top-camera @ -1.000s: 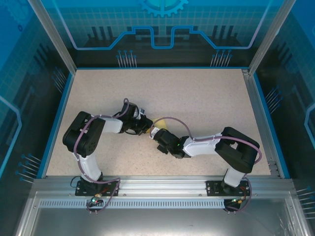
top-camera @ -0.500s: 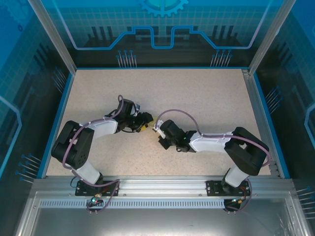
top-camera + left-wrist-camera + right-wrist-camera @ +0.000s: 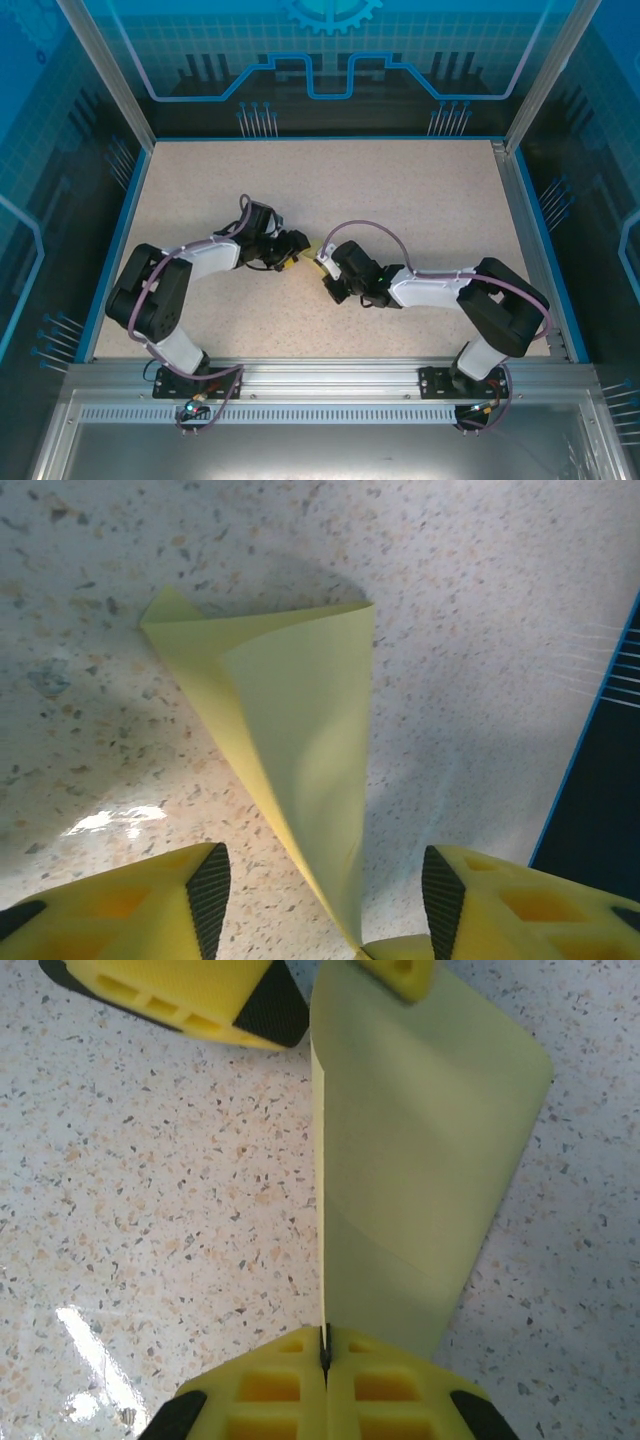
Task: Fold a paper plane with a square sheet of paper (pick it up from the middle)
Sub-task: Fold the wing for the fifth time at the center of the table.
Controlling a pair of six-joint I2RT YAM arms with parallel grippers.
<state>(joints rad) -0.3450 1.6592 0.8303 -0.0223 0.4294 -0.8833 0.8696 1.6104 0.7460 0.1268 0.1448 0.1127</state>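
Note:
The square sheet of paper [image 3: 316,250] is pale yellow and folded along a long crease into a pointed wedge, close to a paper plane in shape. My right gripper [image 3: 325,1345] is shut on its creased edge, and the paper [image 3: 420,1150] stands up on edge away from the jaws. My left gripper [image 3: 326,895] is open, its ribbed pads [image 3: 208,895] on either side of the paper [image 3: 290,730] without touching it. From above, the left gripper [image 3: 297,246] and the right gripper [image 3: 325,263] meet at the middle of the table.
The speckled tabletop [image 3: 400,190] lies open behind and to both sides of the arms. A blue rim [image 3: 112,250] borders it, with dark, blue-patterned walls beyond. That blue rim [image 3: 600,780] also shows at the right of the left wrist view.
My left gripper has opened and let go of the paper. Its arm has risen a little. The right gripper, still shut on the paper, has risen slightly.

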